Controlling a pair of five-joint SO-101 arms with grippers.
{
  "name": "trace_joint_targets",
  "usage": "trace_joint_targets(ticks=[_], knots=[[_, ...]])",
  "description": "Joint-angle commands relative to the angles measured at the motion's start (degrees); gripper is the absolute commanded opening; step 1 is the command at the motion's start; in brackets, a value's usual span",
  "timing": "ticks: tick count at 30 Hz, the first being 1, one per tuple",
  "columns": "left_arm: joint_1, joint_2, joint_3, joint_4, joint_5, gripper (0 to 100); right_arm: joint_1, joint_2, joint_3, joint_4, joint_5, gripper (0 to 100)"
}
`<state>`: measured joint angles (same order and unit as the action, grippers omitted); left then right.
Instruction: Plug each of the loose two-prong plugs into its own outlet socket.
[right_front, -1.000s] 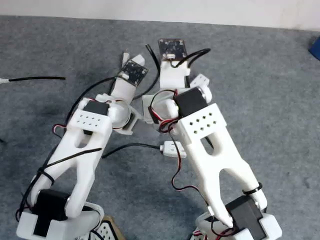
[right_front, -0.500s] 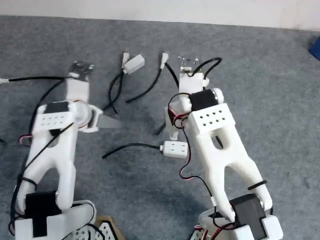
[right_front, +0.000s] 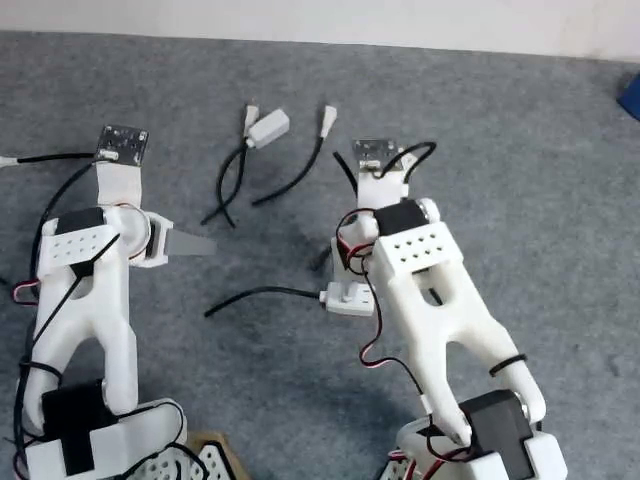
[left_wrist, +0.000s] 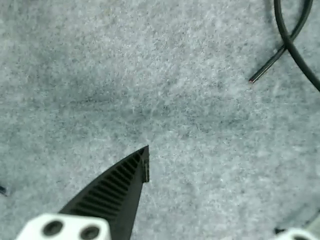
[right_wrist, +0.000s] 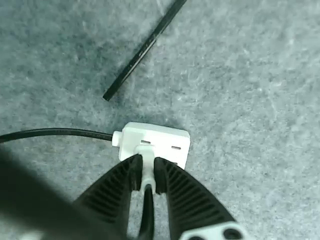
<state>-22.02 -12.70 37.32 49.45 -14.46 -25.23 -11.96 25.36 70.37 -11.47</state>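
Two-prong plugs lie loose at the far side of the grey felt surface (right_front: 540, 200), well apart from one outlet socket (right_front: 343, 298). One lies beside a blocky white outlet socket with a looped black cable (right_front: 228, 180). Near it is another plug (right_front: 328, 118) on a curved black lead (right_front: 290, 180). The other socket lies flat near the middle, two slots facing up, and its black cord (right_front: 260, 292) runs off toward the left arm. The right gripper (right_wrist: 145, 162) is down at the socket's near edge. Its jaws are closed to a slit and pinch a narrow white piece that meets the socket body; I cannot tell whether that piece is part of the socket. A cut end of the lead lies on the felt near the socket, not touching it. The left gripper (right_front: 195, 243) hangs over bare felt, pointing toward the middle. Its jaws are parted with nothing between them, and one ribbed black finger (left_wrist: 117, 192) is over the felt.
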Motion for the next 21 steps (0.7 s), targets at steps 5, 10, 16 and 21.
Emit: trace_joint_targets(ticks=[5,10,16,21], knots=[[-0.40,-0.13,-0.66,-0.88,-0.53,52,0.92,-4.09,-0.04,-0.75,-0.26,0.8],[-0.31,-0.13,-0.66,-0.88,-0.53,52,1.01,-4.18,0.04,-1.19,0.79,0.8],[-0.13,-0.22,-0.40,-0.88,-0.53,52,1.01,-4.18,-0.40,-1.36,1.05,0.8],[-0.22,-0.22,-0.40,-0.79,-0.53,52,1.01,-2.59,-0.40,-3.12,1.05,0.8]])
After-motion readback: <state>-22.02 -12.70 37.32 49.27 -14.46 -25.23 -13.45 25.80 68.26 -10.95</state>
